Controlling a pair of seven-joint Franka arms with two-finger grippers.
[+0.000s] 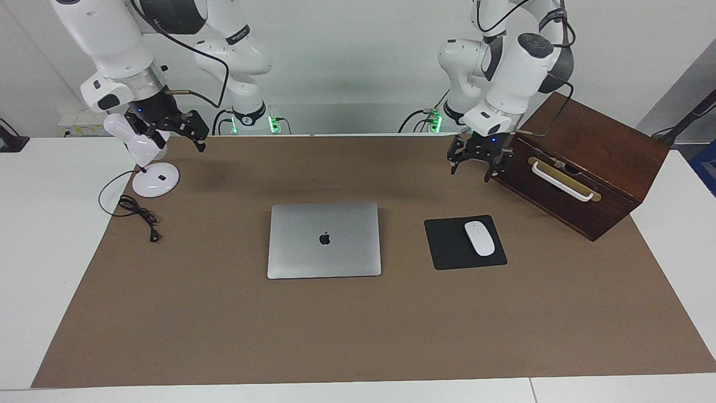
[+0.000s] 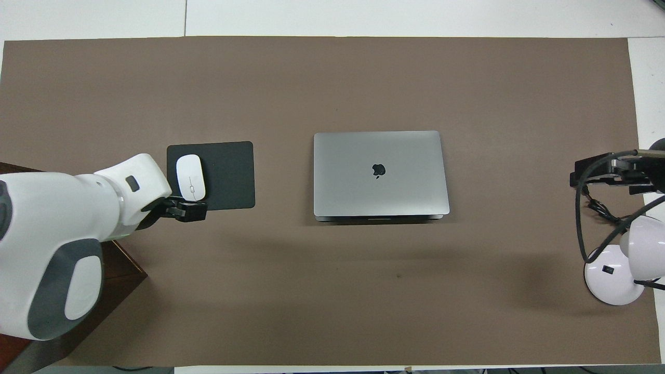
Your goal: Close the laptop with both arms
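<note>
The silver-grey laptop point(image 1: 324, 240) point(image 2: 379, 174) lies shut and flat in the middle of the brown mat, with the dark apple logo facing up. Neither gripper touches it. My left gripper point(image 1: 470, 173) point(image 2: 183, 212) hangs open in the air beside the wooden box, over the mat just off the mouse pad's edge toward the robots. At the right arm's end of the table, my right gripper point(image 1: 173, 137) point(image 2: 608, 174) hangs open above the mat's edge near the white lamp. Both hold nothing.
A dark wooden box point(image 1: 582, 162) with a white handle stands at the left arm's end. A white mouse point(image 1: 480, 238) point(image 2: 190, 177) rests on a black mouse pad point(image 1: 447, 246) beside the laptop. A white lamp base point(image 1: 155, 180) point(image 2: 610, 274) and black cable point(image 1: 137, 212) lie at the right arm's end.
</note>
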